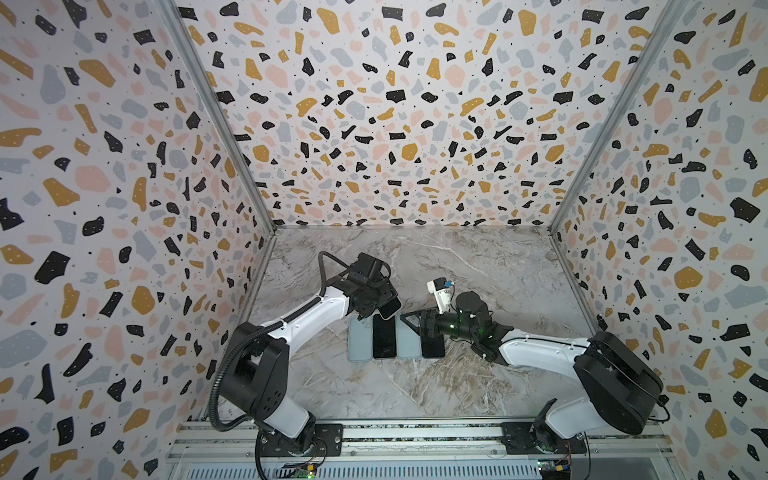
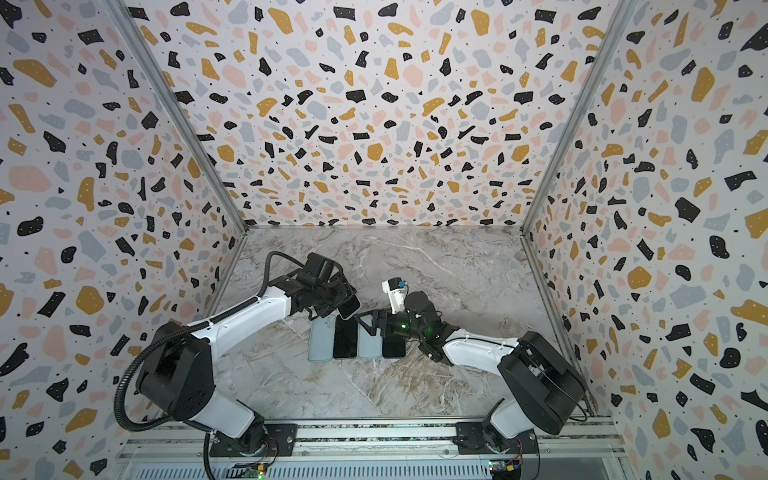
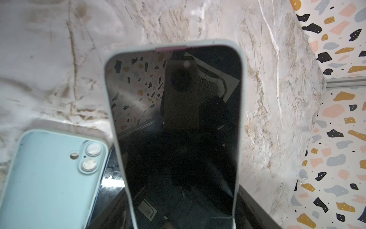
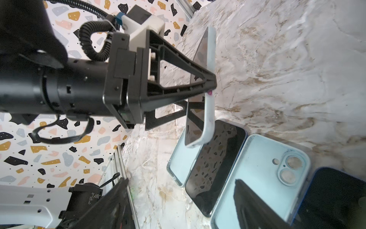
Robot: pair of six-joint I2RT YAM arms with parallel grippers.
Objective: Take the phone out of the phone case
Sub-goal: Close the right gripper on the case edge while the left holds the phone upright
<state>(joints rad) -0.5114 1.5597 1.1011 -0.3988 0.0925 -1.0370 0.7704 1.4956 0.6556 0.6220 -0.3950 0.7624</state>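
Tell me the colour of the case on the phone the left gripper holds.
The case is pale whitish grey, clearest in the left wrist view.

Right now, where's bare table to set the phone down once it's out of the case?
Free: the table between the row and the back wall, and between the row and the front rail. Crowded: the row itself, two cases and two phones side by side, left gripper holding the cased phone over its far end, open right gripper at its right end.
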